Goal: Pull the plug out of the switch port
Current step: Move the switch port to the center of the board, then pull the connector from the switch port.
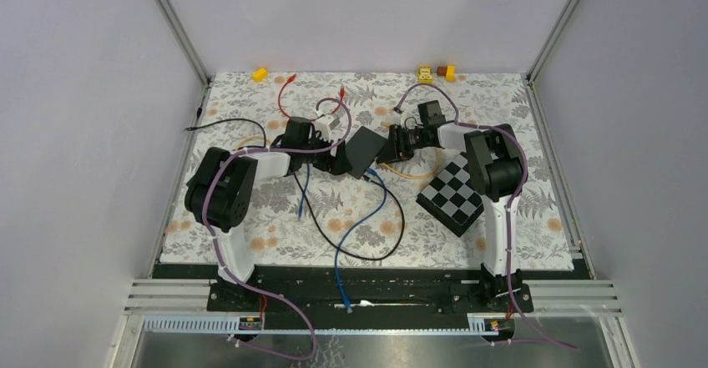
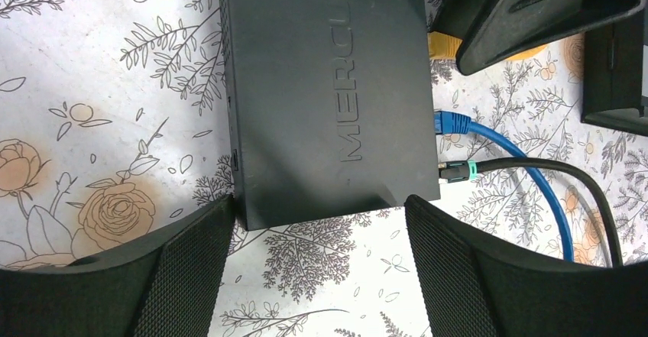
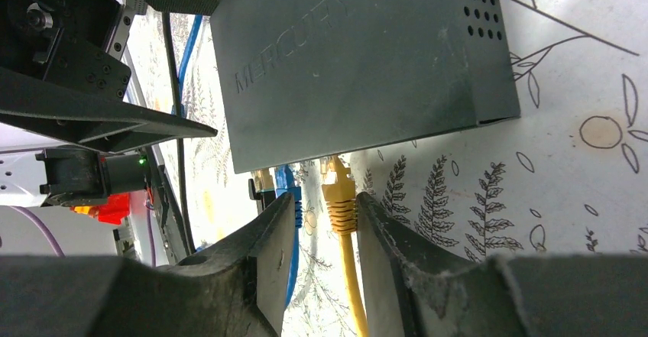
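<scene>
The black switch (image 1: 365, 151) lies on the floral mat between both arms. Along one edge of the switch (image 3: 359, 54) sit a yellow plug (image 3: 338, 196), a blue plug (image 3: 284, 180) and a black plug (image 2: 458, 171) with a green ring. My right gripper (image 3: 325, 207) is open around the yellow plug, which touches one finger and leaves a gap to the other. Whether that plug is seated in its port I cannot tell. My left gripper (image 2: 321, 276) is open, its fingertips at the corners of the switch's (image 2: 328, 85) short end next to the black plug.
A checkered box (image 1: 455, 193) lies by the right arm. Blue (image 1: 359, 226) and black (image 1: 334, 234) cables loop over the mat toward the near edge; a yellow cable (image 1: 417, 172) curls under the right gripper. Small yellow blocks (image 1: 260, 74) and a red lead (image 1: 284, 93) lie at the back.
</scene>
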Controlling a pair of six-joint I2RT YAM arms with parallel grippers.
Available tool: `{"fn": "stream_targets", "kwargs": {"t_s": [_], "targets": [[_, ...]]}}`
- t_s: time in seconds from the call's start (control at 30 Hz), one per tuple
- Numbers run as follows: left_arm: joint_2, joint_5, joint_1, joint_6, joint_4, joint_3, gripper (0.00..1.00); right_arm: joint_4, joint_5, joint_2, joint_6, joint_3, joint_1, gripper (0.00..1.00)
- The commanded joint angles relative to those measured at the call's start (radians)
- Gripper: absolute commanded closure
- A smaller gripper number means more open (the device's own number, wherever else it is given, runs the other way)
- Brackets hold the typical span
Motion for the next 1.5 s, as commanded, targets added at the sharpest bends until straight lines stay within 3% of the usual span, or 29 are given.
{"fn": "stream_targets", "kwargs": {"t_s": [0.0,0.17,0.47,0.9,1.13,1.47], "targets": [[-0.006,-0.029,-0.006,0.05,-0.074,0.002,0.14,-0.055,0.046,0.036,-0.024,0.015,0.007,0.57],[0.036,-0.051,-0.006,0.05,-0.099,0.094,0.09,-0.059,0.059,0.069,0.004,0.059,0.007,0.58],[0.183,-0.009,-0.008,-0.03,-0.11,0.242,0.08,-0.043,0.069,0.094,0.043,0.059,0.005,0.59],[0.126,0.029,-0.01,-0.056,-0.02,0.136,0.13,-0.015,0.029,0.122,0.072,0.051,-0.006,0.61],[0.111,0.041,-0.015,-0.056,-0.028,0.104,0.21,0.006,0.024,0.118,0.096,0.046,-0.006,0.63],[0.102,0.039,-0.017,-0.047,-0.04,0.09,0.23,0.017,0.011,0.139,0.119,0.047,-0.007,0.65]]}}
